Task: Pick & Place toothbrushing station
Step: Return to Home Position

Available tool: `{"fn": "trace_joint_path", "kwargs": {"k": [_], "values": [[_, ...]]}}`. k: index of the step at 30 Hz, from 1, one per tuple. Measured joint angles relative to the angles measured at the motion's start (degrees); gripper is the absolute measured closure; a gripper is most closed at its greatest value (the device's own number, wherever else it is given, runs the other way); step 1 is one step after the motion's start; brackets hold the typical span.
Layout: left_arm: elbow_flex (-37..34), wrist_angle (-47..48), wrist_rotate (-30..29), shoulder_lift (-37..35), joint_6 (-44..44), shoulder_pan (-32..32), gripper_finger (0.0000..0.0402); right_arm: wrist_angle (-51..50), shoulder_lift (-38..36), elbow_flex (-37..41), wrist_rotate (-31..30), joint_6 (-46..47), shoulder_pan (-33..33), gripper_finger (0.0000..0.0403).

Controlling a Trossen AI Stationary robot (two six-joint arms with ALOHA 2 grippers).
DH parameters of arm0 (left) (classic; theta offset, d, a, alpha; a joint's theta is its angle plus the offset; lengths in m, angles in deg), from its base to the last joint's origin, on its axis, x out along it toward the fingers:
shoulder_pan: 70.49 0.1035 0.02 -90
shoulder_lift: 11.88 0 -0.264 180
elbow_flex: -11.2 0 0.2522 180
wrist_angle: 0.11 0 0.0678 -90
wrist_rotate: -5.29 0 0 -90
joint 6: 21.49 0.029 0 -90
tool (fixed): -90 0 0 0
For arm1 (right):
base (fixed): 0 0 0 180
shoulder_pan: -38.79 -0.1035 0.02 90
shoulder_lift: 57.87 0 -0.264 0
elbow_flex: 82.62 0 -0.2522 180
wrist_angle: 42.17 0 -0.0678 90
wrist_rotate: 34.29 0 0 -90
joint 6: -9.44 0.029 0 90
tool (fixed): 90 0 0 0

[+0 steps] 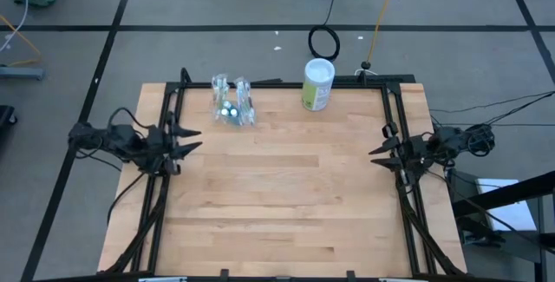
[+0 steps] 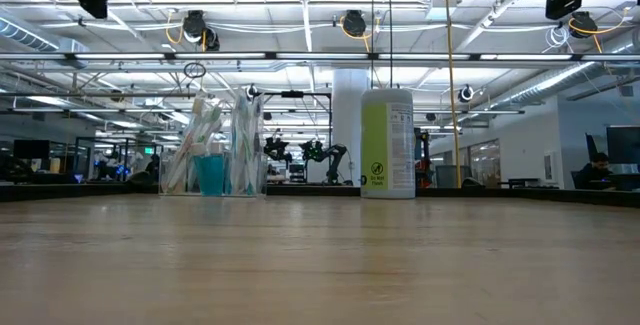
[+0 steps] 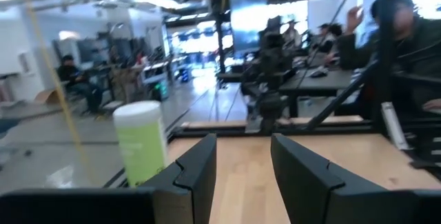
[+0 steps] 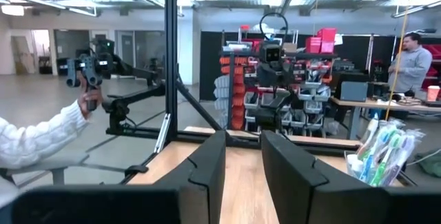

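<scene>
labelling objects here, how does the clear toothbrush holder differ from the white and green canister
The holder is clear, showing toothbrushes inside; the canister is opaque white and green. The canister stands taller than the holder. Both stand upright near the table's far edge.

The table I work at is pale wooden planks inside a black frame. Two things stand on it, both near the upper edge of the high frame. The clear holder with its toothbrushes is left of centre. A white-and-green canister is just right of centre, apart from it.
</scene>
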Motion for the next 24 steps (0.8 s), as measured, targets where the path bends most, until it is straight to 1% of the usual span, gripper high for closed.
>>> {"fn": "trace_joint_path", "kwargs": {"k": [4,9,13,15,19,24], "values": [[0.0,-0.01,2.5,-2.44,1.44,-0.48,0.0256,0.38,0.02,0.0,-0.11,0.2,0.0,0.0316],[0.0,0.18,2.53,-5.91,3.93,-0.66,0.0256,1.35,0.02,-0.02,-0.09,0.62,0.0,0.0316],[0.0,0.58,2.39,-6.04,5.35,-0.65,0.0256,1.57,0.02,-0.02,-0.07,0.64,0.0,0.0316],[0.01,0.8,2.39,-6.08,5.04,-0.66,0.0256,1.56,0.02,-0.02,-0.11,0.64,0.0,0.0316],[-0.52,4.66,3.06,-6.04,1.85,-0.61,0.0256,1.6,0.02,0.02,-0.07,0.66,0.0,0.0316],[-2.94,3.09,4.96,-6.04,1.31,-0.61,0.0256,1.78,0.02,1.75,-0.04,1.69,0.0,0.0316]]}}
